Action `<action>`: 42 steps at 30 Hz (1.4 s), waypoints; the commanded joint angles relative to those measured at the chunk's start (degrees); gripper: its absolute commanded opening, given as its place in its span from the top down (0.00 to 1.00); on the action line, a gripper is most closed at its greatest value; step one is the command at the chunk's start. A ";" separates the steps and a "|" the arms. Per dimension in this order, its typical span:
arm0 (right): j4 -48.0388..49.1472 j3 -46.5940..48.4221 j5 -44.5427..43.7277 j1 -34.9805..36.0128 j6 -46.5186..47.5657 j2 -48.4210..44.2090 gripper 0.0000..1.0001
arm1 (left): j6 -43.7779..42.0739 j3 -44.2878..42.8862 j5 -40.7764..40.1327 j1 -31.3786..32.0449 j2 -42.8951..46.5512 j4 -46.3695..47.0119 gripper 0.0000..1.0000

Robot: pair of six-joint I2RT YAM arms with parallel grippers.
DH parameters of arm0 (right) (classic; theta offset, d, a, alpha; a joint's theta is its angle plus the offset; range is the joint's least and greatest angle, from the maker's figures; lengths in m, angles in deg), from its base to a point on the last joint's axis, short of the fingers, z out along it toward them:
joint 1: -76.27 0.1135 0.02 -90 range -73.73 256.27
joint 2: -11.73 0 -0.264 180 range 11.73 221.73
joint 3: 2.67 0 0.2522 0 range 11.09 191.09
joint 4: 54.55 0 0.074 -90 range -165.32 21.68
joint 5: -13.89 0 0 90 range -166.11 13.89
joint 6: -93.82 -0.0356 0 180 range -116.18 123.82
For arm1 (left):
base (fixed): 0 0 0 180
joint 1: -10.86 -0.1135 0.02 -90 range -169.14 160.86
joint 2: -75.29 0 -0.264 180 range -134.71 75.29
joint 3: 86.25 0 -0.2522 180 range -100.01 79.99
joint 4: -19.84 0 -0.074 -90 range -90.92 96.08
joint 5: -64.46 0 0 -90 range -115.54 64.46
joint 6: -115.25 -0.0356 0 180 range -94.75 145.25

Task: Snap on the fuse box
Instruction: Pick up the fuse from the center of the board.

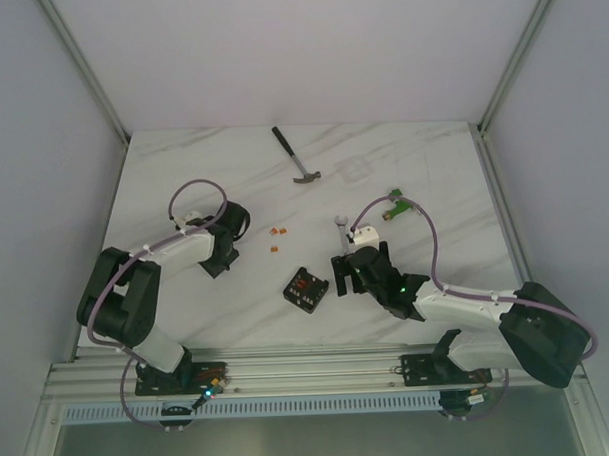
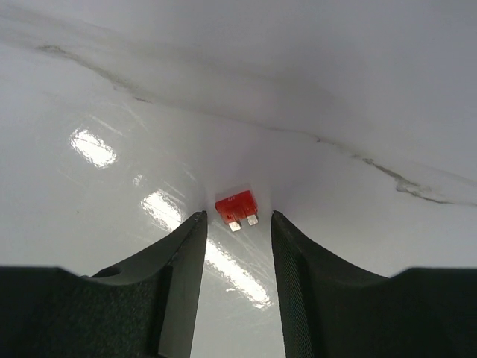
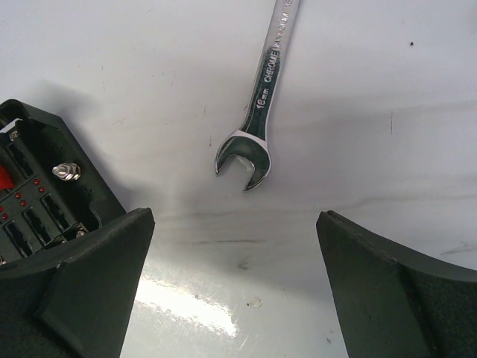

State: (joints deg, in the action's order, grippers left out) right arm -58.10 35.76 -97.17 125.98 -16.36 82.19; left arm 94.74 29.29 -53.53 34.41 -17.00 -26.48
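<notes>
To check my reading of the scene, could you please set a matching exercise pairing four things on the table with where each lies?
Things: 1 fuse box; 2 wrench; 3 hammer; 4 red fuse.
Places: A far middle of the table; B just ahead of the left gripper; C ahead of the right gripper, open end toward it; D near middle, insides showing.
Pairs: 1-D, 2-C, 3-A, 4-B.

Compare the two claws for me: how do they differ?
The left gripper has its fingers close together; the right gripper has them spread wide. The left faces a small red fuse; the right faces a wrench, with the fuse box beside one finger. Both are black, open and holding nothing.
</notes>
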 commanded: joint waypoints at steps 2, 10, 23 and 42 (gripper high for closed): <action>1.21 -0.56 -1.71 0.20 0.24 0.03 0.01 | -0.23 4.41 5.62 -1.08 0.35 -0.05 0.52; 1.11 -0.58 -1.79 0.21 0.19 -0.15 0.01 | -0.76 5.16 4.59 -1.93 -0.82 0.30 0.55; 1.21 -0.58 -1.62 0.21 0.19 0.07 0.01 | -2.34 4.37 4.14 -2.01 -2.24 0.39 0.57; 1.21 -0.58 -1.43 0.16 0.15 -0.04 0.01 | -5.56 2.64 4.73 -0.67 -5.67 0.66 0.64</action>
State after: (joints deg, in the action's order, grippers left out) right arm -58.10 35.76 -97.15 125.98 -16.36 82.19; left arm 91.66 29.44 -52.37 32.73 -17.61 -22.94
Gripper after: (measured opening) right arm 0.984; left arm 0.368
